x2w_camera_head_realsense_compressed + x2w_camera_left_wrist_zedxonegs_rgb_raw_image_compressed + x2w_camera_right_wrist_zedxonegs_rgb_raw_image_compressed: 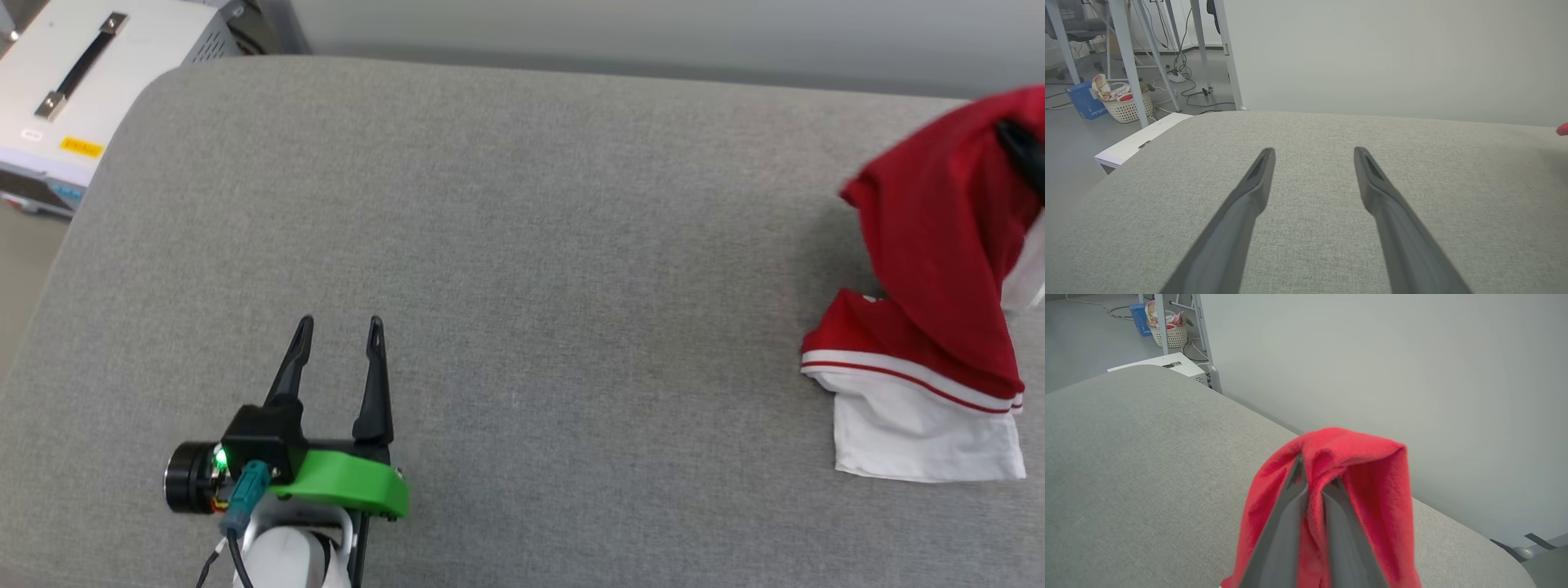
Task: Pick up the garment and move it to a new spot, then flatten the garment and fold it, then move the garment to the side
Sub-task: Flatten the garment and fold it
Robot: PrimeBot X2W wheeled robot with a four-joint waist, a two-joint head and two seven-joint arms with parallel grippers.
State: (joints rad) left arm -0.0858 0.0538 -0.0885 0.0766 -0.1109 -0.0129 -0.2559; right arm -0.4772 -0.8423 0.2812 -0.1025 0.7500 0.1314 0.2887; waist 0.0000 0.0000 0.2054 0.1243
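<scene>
Grey fabric-covered table (522, 245) stretches wide. The right gripper (1316, 473) is clamped on a bunched fold of the red jersey T-shirt with white, stripe-trimmed sleeves (939, 245), which hangs below its jaws, likely for carrying. Well aside, the left gripper (340, 324) hovers, jaws apart and empty — seemingly waiting.

Open stretch of grey padded surface (522, 245) between left hand (340, 323) and garment (939, 245) far right.
</scene>
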